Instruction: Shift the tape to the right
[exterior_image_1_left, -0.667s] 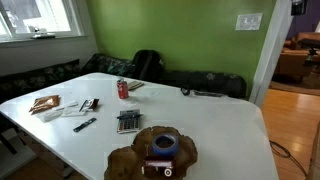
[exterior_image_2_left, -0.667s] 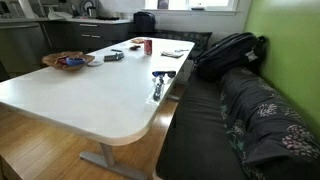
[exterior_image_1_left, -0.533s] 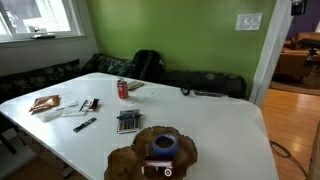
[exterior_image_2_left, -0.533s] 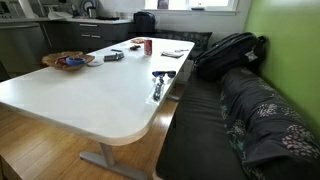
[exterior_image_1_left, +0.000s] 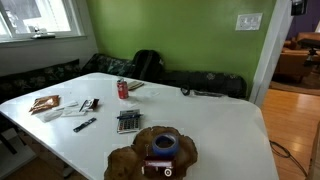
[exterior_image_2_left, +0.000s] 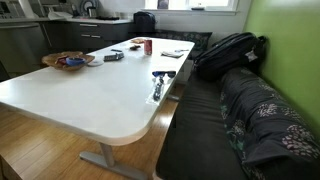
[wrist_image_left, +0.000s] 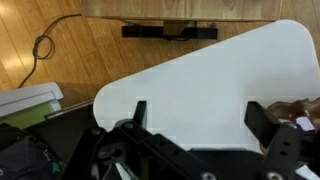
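The blue ring-shaped tape (exterior_image_1_left: 165, 145) rests on a brown wooden tray (exterior_image_1_left: 133, 158) near the table's front edge in an exterior view. A small dark red box (exterior_image_1_left: 158, 169) lies just in front of it. The tray (exterior_image_2_left: 55, 63) with a blue spot of tape (exterior_image_2_left: 70, 61) also shows far off in an exterior view. My gripper (wrist_image_left: 200, 112) appears in the wrist view, open and empty above bare white tabletop. The tray's brown edge (wrist_image_left: 300, 106) shows just beyond its right finger. The arm is in only one exterior view.
On the white table (exterior_image_1_left: 220, 125) are a red soda can (exterior_image_1_left: 123, 89), a calculator (exterior_image_1_left: 128, 121), a pen (exterior_image_1_left: 84, 125) and papers (exterior_image_1_left: 45, 104). A black backpack (exterior_image_2_left: 230, 50) lies on the bench. Wood floor and a cable (wrist_image_left: 45, 45) lie beyond the table edge.
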